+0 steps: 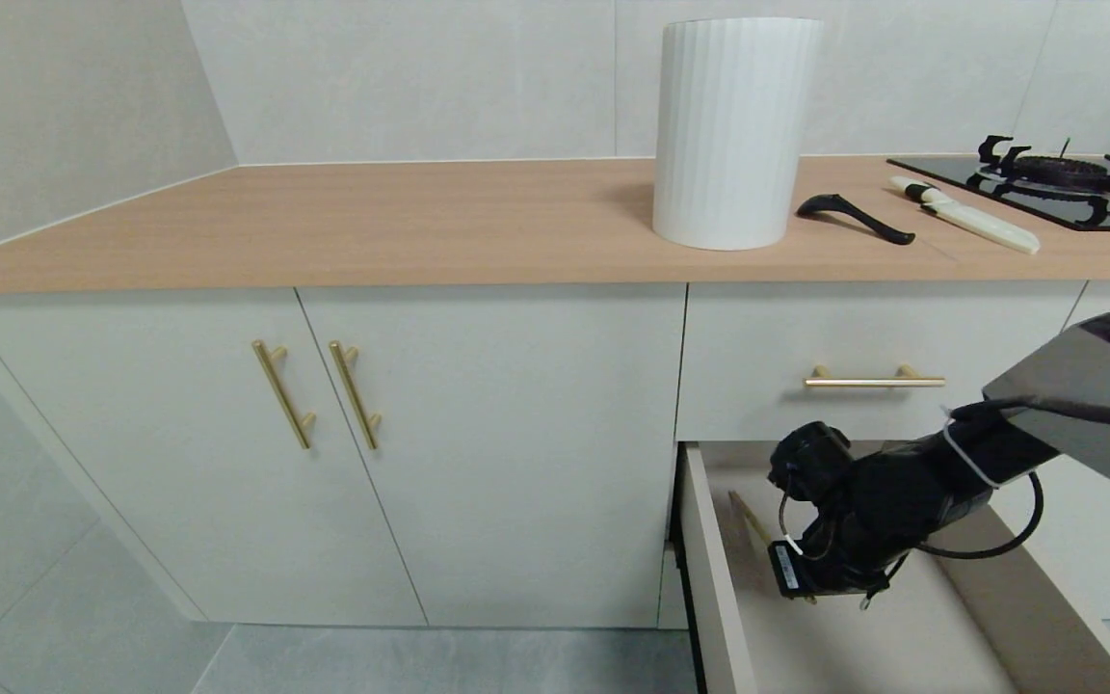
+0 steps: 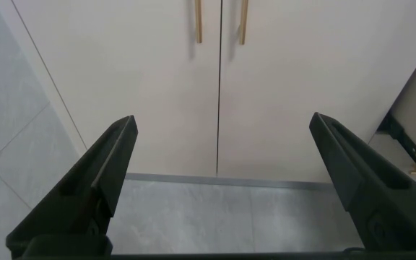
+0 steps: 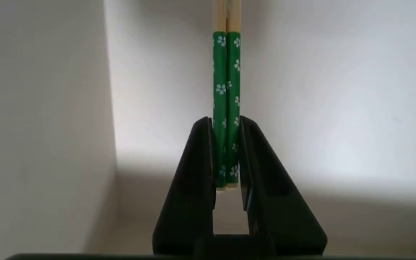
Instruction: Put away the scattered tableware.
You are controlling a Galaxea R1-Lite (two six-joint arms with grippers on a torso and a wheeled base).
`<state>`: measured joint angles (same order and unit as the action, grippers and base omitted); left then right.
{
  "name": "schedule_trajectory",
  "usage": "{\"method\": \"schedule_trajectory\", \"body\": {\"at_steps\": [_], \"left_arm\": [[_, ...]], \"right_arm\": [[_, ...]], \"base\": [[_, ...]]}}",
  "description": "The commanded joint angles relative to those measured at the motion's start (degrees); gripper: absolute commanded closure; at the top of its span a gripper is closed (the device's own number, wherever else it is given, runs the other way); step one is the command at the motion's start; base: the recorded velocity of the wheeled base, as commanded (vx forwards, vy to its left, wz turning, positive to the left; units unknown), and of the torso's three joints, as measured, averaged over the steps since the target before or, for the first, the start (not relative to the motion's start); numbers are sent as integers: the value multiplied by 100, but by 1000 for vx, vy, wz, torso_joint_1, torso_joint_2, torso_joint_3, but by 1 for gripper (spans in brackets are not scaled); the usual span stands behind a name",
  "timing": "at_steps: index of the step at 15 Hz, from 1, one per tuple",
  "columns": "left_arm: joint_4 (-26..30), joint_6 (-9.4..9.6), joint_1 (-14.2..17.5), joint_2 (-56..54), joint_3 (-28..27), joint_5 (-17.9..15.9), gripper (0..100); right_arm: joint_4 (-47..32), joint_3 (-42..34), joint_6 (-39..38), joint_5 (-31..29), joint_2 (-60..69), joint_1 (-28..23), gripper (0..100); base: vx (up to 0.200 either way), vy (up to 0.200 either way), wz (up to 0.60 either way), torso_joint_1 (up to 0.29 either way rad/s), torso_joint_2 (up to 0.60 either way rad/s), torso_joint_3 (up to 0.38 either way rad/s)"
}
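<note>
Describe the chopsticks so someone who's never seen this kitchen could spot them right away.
Below the wooden countertop, on the right, one drawer stands pulled open. Inside it the right gripper is shut on a pair of chopsticks: pale wood with green ends dotted with white flowers, the only green thing around.

Kitchen corner. Pale grey large-tiled walls point(image 1: 401, 77) meet behind a light wood-grain laminate countertop point(image 1: 372, 222). Beneath it, two cream flat-fronted cabinet doors point(image 1: 516, 463) carry slim brass bar handles point(image 1: 282, 393) at their meeting edges. Beside them, a shut cream drawer front point(image 1: 757, 347) bears a level brass bar handle point(image 1: 874, 382). A black glass gas hob point(image 1: 1046, 193) sits at the countertop's right end. Grey stone-look floor tiles point(image 1: 420, 660) lie below.
</note>
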<state>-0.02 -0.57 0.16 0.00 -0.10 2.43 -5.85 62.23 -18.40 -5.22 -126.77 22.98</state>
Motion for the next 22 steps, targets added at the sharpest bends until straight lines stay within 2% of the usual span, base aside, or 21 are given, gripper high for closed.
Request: {"method": "schedule_trajectory", "body": {"at_steps": [1, 17, 18, 22], "left_arm": [[2, -4, 2, 0, 1, 4, 0], [2, -4, 2, 0, 1, 4, 0], [2, -4, 2, 0, 1, 4, 0], [2, -4, 2, 0, 1, 4, 0]], "right_arm": [[207, -124, -15, -155, -445, 40, 100], [462, -150, -15, -269, -691, 31, 100], [462, -150, -15, -269, -691, 31, 0], [462, -168, -15, -252, -630, 31, 0]], "base": [[0, 0, 0, 0, 0, 0], [0, 0, 0, 0, 0, 0], [0, 0, 0, 0, 0, 0], [0, 0, 0, 0, 0, 0]]}}
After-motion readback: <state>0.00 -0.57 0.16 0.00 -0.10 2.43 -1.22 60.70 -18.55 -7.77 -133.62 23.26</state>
